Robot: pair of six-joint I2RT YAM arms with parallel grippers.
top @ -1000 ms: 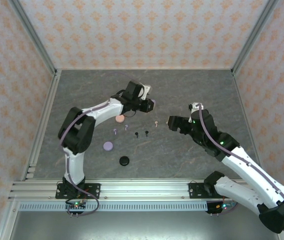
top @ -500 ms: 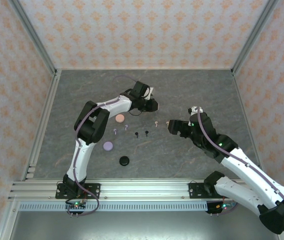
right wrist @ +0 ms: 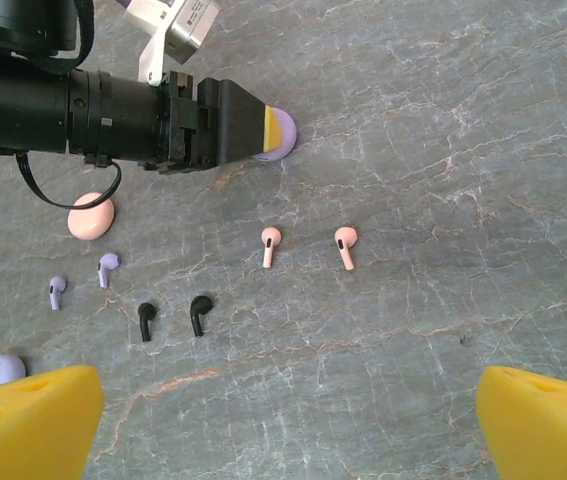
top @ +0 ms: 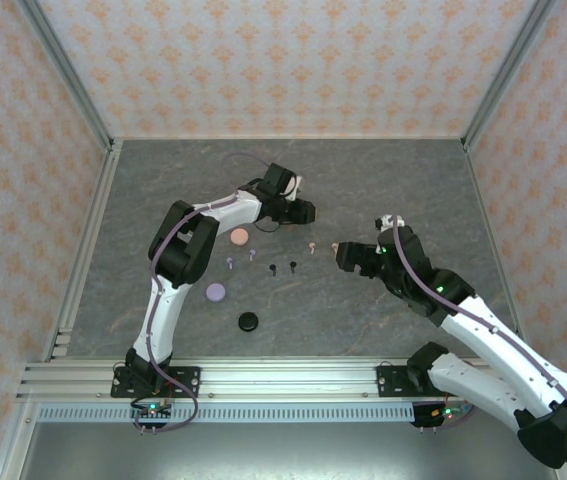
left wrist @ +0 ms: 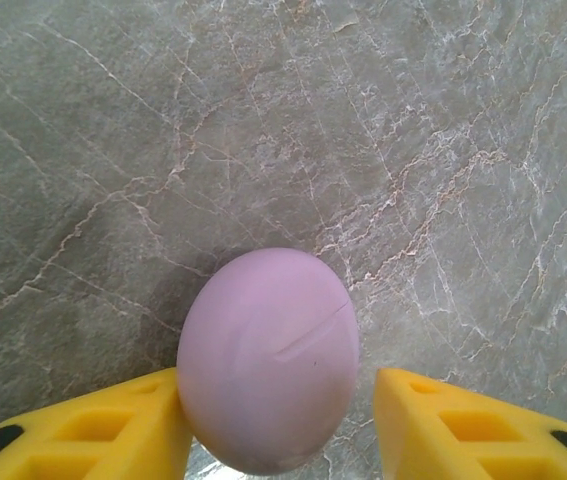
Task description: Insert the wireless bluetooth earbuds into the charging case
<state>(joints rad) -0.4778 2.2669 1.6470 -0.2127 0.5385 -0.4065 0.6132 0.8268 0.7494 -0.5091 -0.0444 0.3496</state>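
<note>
Left tool (left wrist: 278, 425): open, straddling lavender case (left wrist: 268, 360); 1 finger touching, other just apart.
Right tool (right wrist: 283, 400): wide open, empty, hovering above earbuds (right wrist: 270, 245).
Earbuds: 6 visible, loose on desk (top: 383, 180), near case.
Change: 1 s ago left arm bent differently; last 0.5 s nearly static.
Meaning: case grasp pending, 0 buds inserted.

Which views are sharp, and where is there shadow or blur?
Left wrist: the lavender case is sharp, with a shadow at its upper left. Right wrist: the pink earbuds are sharp, the yellow fingers blurred. Top external: even light, no glare.
</note>
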